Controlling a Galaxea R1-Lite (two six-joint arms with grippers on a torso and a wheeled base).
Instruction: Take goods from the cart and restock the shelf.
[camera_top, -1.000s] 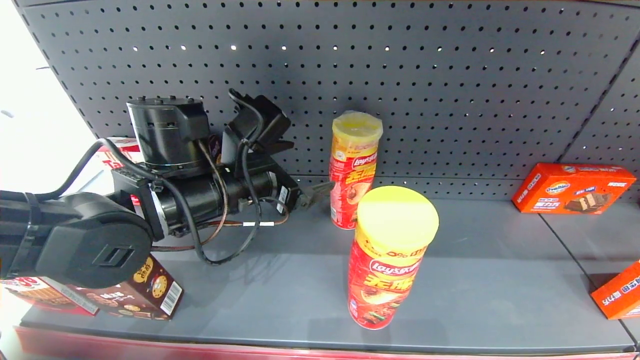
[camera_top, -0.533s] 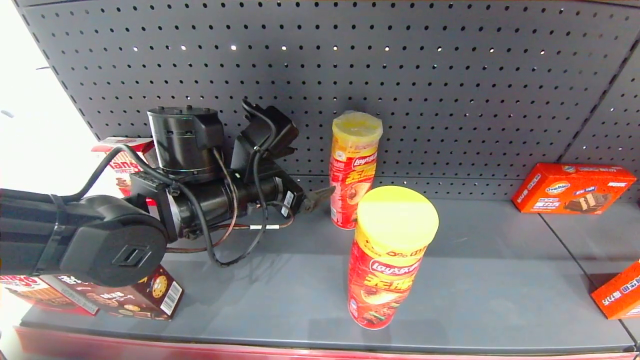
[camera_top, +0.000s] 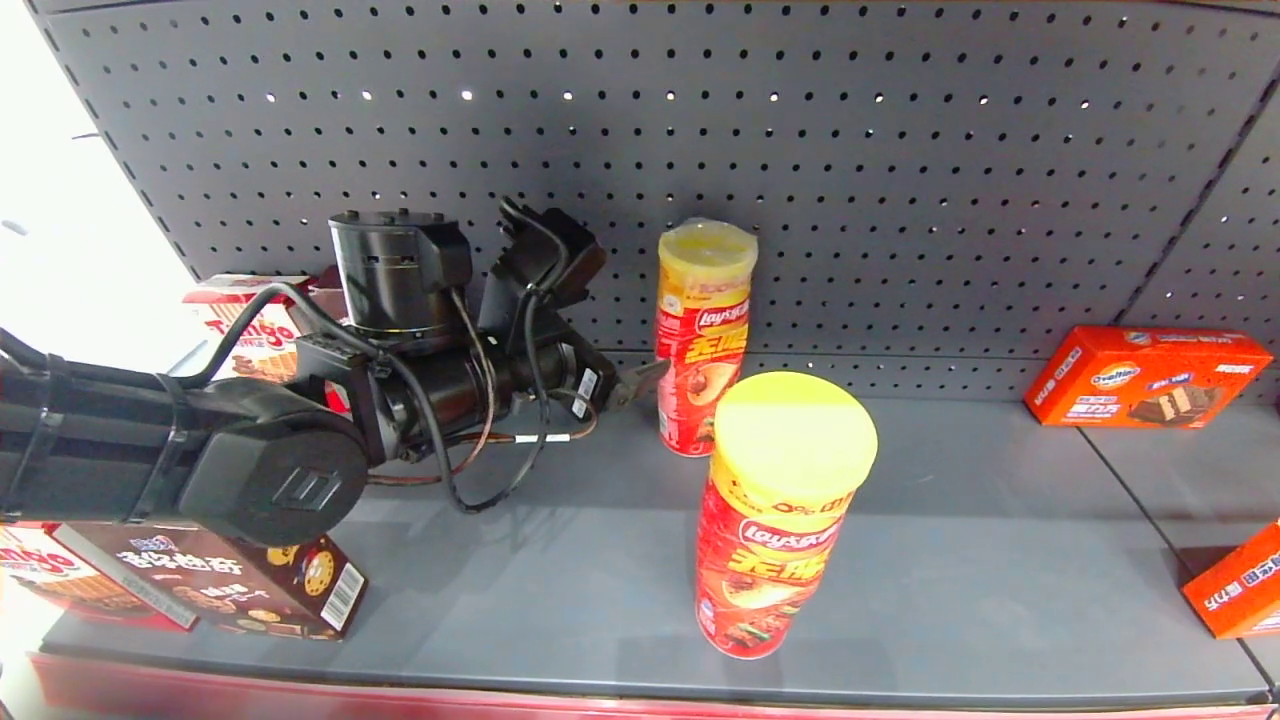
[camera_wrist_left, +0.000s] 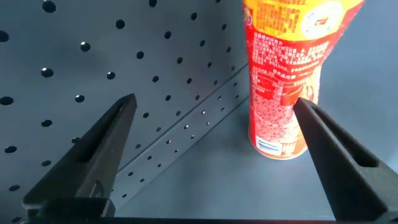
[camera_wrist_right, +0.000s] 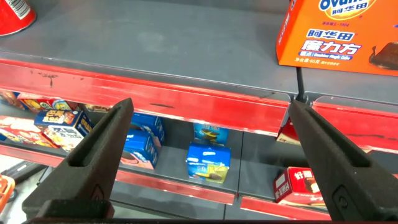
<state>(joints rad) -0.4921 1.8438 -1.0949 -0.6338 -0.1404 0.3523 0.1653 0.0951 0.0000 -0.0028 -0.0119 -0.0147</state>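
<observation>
On the grey shelf (camera_top: 980, 560), seen from the head camera, two chip cans stand upright and apart; the rear can (camera_top: 703, 340) is close to the pegboard (camera_top: 900, 180), the front can (camera_top: 785, 510) is nearer the shelf edge; the left gripper (camera_top: 635, 385) lies low just beside the rear can's side, with a brown box (camera_top: 230, 580) under its arm and an orange box (camera_top: 1145, 375) well to the right.

From the left wrist, the jaws are spread wide; the rear can (camera_wrist_left: 283, 74) stands outside them, and whether the nearer finger (camera_wrist_left: 336, 155) touches its base is unclear.

From the right wrist, the right gripper (camera_wrist_right: 209, 104) hangs with jaws spread, holding nothing, before the red shelf edge (camera_wrist_right: 186, 93); another orange box (camera_wrist_right: 336, 34) sits on the shelf above that edge.

Judging by this, the rear can is still being nudged into place; the arm should finish adjusting it, then draw straight back, fingers kept apart, without sweeping sideways into either tall, tippy can.
</observation>
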